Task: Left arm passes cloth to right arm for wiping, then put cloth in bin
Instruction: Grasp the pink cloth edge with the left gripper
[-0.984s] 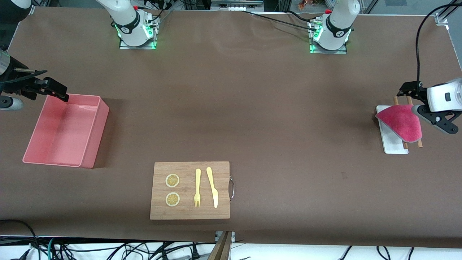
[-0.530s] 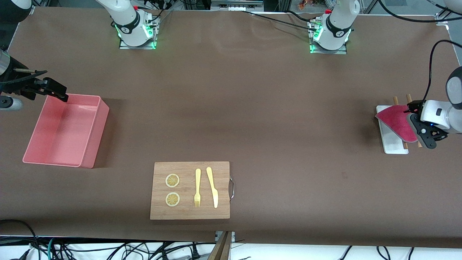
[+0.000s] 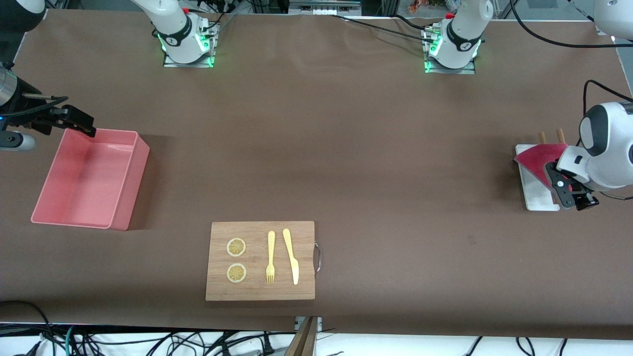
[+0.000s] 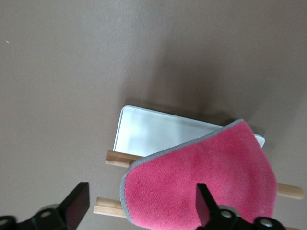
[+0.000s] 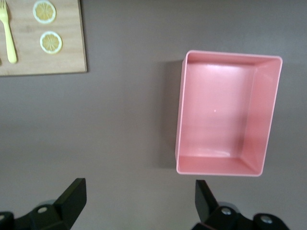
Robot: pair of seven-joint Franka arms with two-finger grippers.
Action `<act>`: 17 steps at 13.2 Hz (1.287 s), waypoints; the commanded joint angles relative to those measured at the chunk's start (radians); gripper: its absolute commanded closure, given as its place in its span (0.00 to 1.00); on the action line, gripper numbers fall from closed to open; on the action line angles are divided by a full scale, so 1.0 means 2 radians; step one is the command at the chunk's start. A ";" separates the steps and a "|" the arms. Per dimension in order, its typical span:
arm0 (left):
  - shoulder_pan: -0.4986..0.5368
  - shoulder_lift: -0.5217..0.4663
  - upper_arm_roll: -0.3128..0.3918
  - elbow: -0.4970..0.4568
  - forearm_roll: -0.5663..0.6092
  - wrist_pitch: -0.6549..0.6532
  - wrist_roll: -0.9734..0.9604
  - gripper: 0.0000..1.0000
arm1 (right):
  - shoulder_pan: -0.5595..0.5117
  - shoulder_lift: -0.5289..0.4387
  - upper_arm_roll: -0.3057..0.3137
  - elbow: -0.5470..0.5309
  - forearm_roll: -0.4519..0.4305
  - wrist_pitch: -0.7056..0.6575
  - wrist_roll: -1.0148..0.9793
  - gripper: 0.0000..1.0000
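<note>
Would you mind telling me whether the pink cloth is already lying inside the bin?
No, the bin holds nothing, while the cloth lies over two wooden sticks and a white tray under the left gripper.

The cloth [image 3: 537,157] lies on the tray [image 3: 532,190] (over two sticks [image 4: 118,159]), well apart from the bin [image 3: 123,188].

Left pincer [image 3: 573,193] over cloth [image 3: 536,157], right pincer [image 3: 81,126] above bin [image 3: 126,190]

Even overhead light, sharp focus — soft shadow beside the bin [image 3: 126,183], no glare.
</note>
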 commanded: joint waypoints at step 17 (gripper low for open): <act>0.004 -0.014 -0.024 0.026 0.008 -0.065 0.030 1.00 | 0.000 0.001 -0.010 -0.061 0.084 0.001 -0.222 0.00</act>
